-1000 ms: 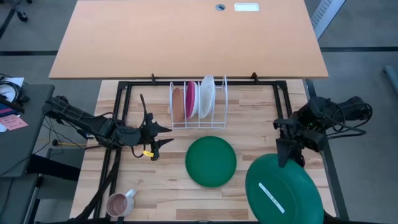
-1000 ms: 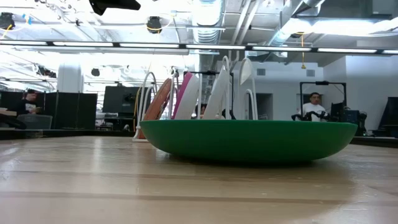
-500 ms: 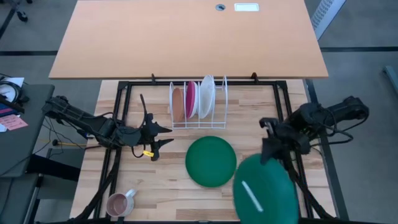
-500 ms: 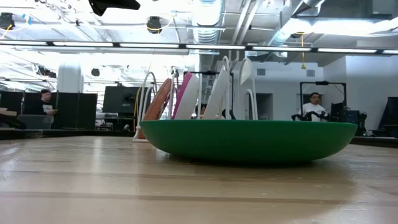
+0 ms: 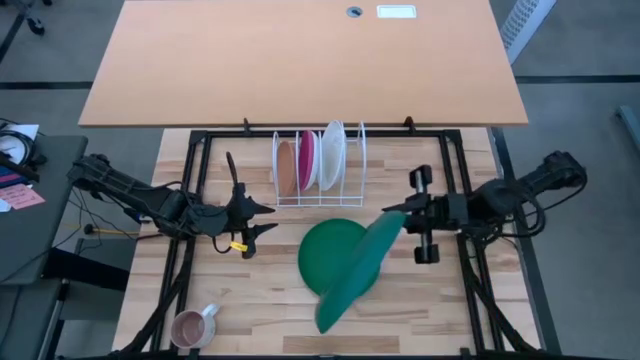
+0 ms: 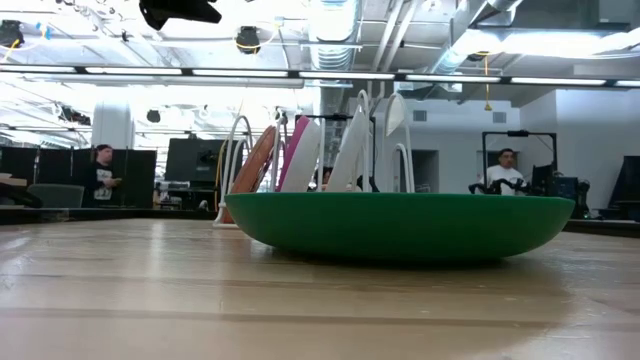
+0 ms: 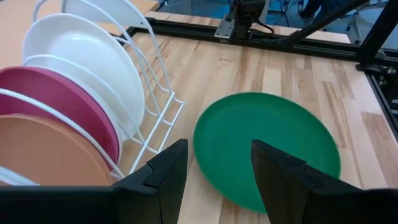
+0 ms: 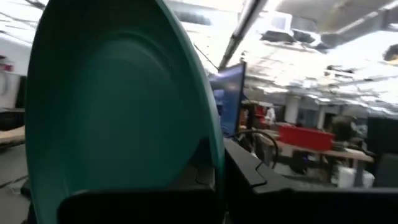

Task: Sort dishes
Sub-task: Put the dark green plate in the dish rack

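Observation:
In the high view my right gripper (image 5: 398, 216) is shut on a dark green plate (image 5: 352, 272), held up over the table's right half. The plate is tipped nearly on edge, and part of it is above a second green plate (image 5: 330, 250) that lies flat on the table. A white wire rack (image 5: 320, 165) at the far middle holds an orange-brown plate (image 7: 50, 152), a magenta plate (image 7: 68, 112) and a white plate (image 7: 93, 59), all standing on edge. My left gripper (image 5: 272, 218) waits open to the left of the flat plate, with nothing between its fingers. My right gripper pinches the rim (image 8: 214, 146) of the lifted green plate between its two fingers. It comes at the plate roughly level from the table's right side. The plate is clear of the table, stands nearly on edge, and reaches out from the fingers toward the near left.
A small pink mug (image 5: 193, 326) stands at the near left corner. A black frame (image 5: 200, 150) runs around the wooden top. A large tan desk (image 5: 300, 60) lies beyond the far edge. Bare wood shows on the near right. People stand in the room behind.
My right gripper has swung from the near right toward the table's left and slightly toward the far edge, rolling its wrist. The green plate it holds has turned from broadly face-up to nearly on edge and now overlaps the flat green plate.

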`<state>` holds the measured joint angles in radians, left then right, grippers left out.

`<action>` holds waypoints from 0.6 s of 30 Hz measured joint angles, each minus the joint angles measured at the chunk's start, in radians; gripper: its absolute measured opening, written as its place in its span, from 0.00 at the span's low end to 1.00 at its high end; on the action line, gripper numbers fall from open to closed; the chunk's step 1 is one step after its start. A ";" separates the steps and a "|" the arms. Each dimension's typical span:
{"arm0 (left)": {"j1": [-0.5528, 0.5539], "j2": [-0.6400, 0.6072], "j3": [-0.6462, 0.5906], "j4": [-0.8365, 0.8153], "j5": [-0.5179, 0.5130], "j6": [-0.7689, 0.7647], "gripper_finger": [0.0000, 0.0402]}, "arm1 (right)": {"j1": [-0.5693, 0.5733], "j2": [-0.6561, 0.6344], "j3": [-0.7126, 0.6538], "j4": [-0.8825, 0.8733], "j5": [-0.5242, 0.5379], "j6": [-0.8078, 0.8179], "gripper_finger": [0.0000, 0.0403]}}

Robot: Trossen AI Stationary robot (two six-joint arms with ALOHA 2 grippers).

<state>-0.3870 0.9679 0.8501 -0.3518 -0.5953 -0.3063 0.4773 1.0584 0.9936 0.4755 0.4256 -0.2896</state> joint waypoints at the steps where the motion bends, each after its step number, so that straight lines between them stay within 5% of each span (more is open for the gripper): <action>1: 0.000 0.000 0.000 0.000 0.000 -0.002 0.43 | 0.011 0.000 0.000 0.016 0.032 0.001 0.03; 18: 0.001 0.000 0.000 0.004 -0.001 0.005 0.43 | 0.066 -0.006 0.001 0.034 0.445 -0.041 0.03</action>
<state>-0.3859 0.9684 0.8497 -0.3477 -0.5961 -0.3012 0.5434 1.0519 0.9943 0.5097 0.8710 -0.3303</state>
